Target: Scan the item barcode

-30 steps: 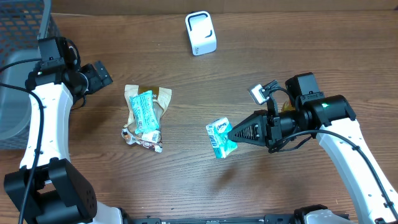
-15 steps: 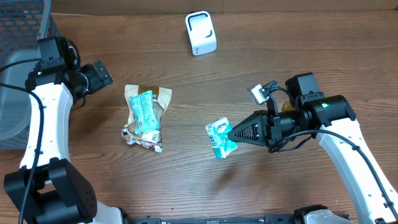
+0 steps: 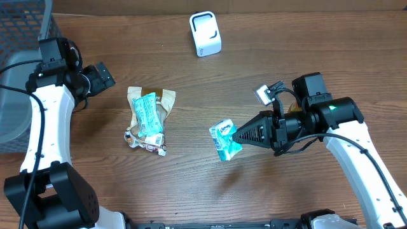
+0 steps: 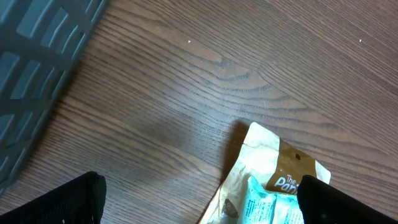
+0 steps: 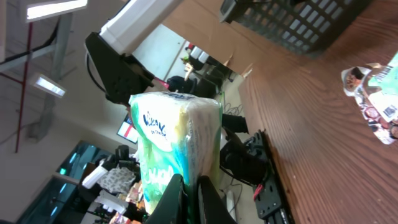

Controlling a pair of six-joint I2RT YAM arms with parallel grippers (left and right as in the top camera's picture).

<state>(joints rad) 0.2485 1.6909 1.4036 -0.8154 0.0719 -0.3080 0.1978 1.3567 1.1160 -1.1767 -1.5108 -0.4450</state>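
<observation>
My right gripper [image 3: 236, 135] is shut on a teal and white tissue pack [image 3: 224, 140], held above the table right of centre. In the right wrist view the pack [image 5: 175, 134] stands tall, its lower edge pinched at the gripper [image 5: 190, 185]. In the overhead view a barcode-like stripe shows on it. A white scanner [image 3: 205, 34] stands at the back middle of the table, well away from the pack. My left gripper [image 3: 102, 77] is open at the far left, and its dark fingers [image 4: 61, 202] hang above bare wood by a brown and teal packet [image 4: 268, 182].
A pile of snack packets [image 3: 147, 118] lies left of centre on the wooden table [image 3: 286, 51]. A dark mesh basket [image 3: 25, 22] and a grey bin [image 3: 13, 114] occupy the far left edge. The basket [image 5: 298, 18] also shows in the right wrist view.
The right gripper has hardly moved with the tissue pack. The left arm has not moved.
</observation>
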